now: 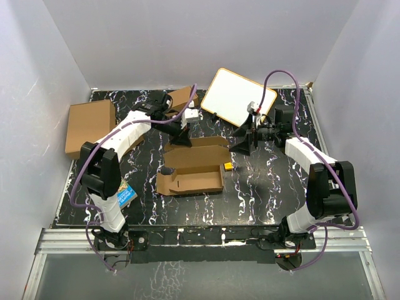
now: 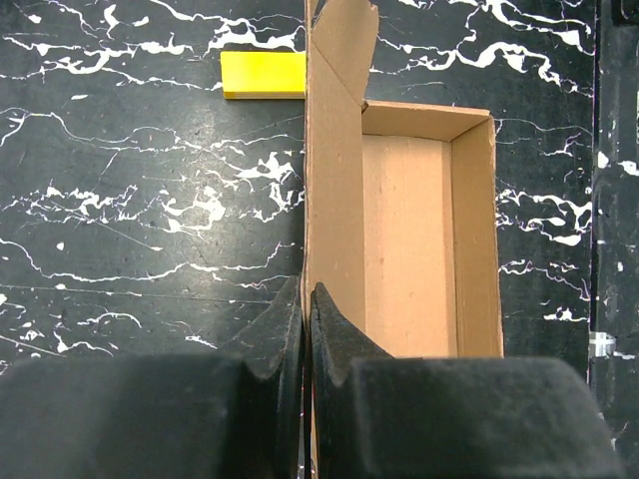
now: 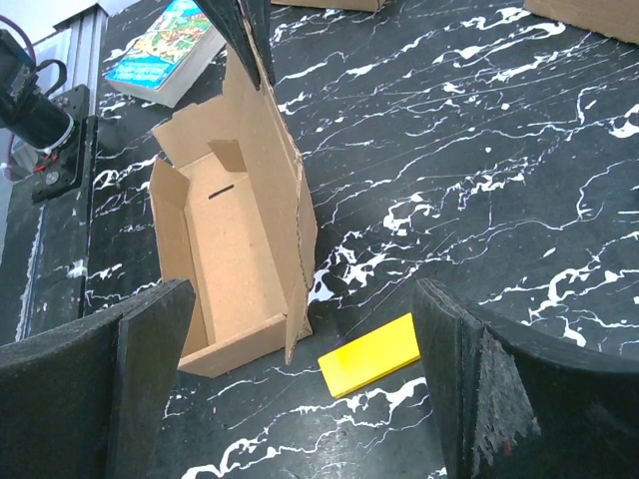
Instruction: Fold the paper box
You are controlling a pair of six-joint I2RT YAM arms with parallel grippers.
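Paper box lid pinched, fingers hiding edge

One paper box, one yellow block, one white board, one blue book, two brown cartons at upper left, large carton, small carton

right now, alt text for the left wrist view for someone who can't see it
The left gripper is shut on the raised lid panel of the open paper box, its empty tray lying to the right. A yellow block lies on the black marbled table at upper left.
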